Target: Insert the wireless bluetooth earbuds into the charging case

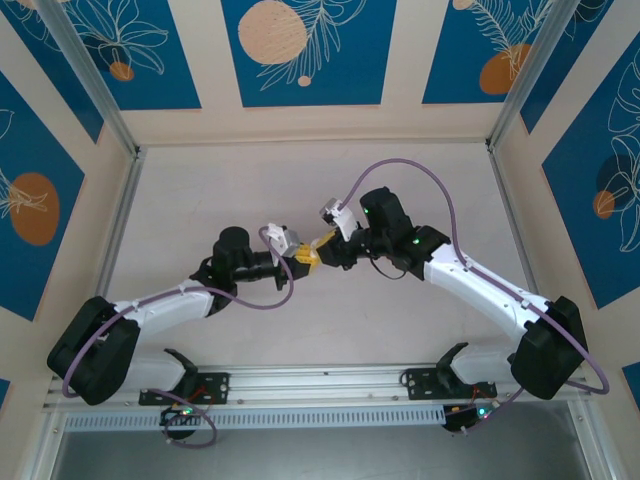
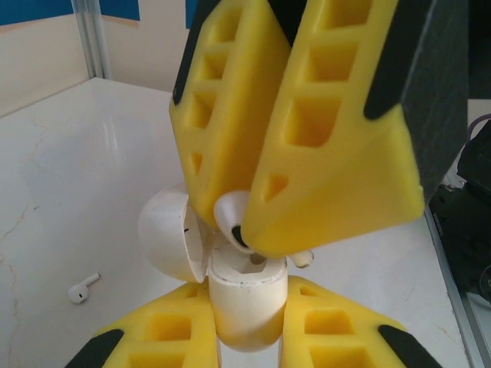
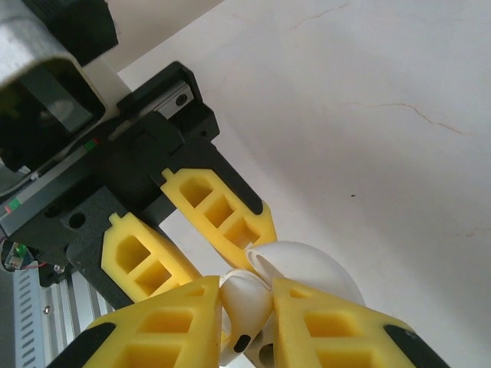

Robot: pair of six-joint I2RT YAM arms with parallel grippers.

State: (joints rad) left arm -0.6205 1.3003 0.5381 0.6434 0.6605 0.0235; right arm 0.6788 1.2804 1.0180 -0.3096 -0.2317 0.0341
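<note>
The white charging case [image 2: 245,303] stands upright, its lid [image 2: 165,234] swung open to the left. My left gripper [image 2: 245,310] is shut on the case body. From above, my right gripper [image 3: 247,307] is shut on a white earbud [image 2: 227,216], holding it just over the case's open top. In the right wrist view the earbud [image 3: 249,295] sits between the two yellow pads, with the case lid [image 3: 318,264] beside it. Another white earbud [image 2: 83,288] lies loose on the table to the left. Both grippers [image 1: 310,255] meet above mid-table.
The white table [image 1: 300,190] is walled by beige panels with blue prints. An aluminium rail [image 1: 320,380] runs along the near edge by the arm bases. Purple cables [image 1: 400,170] loop over both arms.
</note>
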